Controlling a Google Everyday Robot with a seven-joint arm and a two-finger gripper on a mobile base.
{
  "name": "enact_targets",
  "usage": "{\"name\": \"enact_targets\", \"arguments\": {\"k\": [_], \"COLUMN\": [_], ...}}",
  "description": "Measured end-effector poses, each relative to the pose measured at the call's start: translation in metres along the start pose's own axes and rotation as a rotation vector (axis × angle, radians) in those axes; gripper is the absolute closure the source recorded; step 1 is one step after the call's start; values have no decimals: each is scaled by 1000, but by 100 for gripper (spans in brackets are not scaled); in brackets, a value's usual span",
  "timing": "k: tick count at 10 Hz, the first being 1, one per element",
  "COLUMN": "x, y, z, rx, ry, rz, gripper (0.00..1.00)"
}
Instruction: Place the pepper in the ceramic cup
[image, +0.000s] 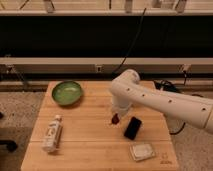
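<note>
My gripper hangs from the white arm that reaches in from the right, over the middle of the wooden table. It is shut on the small dark red pepper, which sticks out below the fingers, well above the tabletop. The white ceramic cup is hidden behind the arm's wrist, just beyond and to the right of the gripper.
A green bowl sits at the back left. A white bottle lies on its side at the front left. A flat black object lies right of the gripper. A small white container sits at the front right.
</note>
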Motion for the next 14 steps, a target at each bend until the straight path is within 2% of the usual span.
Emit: {"name": "enact_targets", "arguments": {"k": [4,5,8,11,14], "x": [41,61,102,141,155], "y": [-10,-12,-20,-37,-45], "z": [-13,-11,-8,-15,-24], "rx": [21,30,55,96,108], "ry": [59,71,85,97,106], "rz": [118,165,263,341,375], "gripper": [100,100,100,100,98]}}
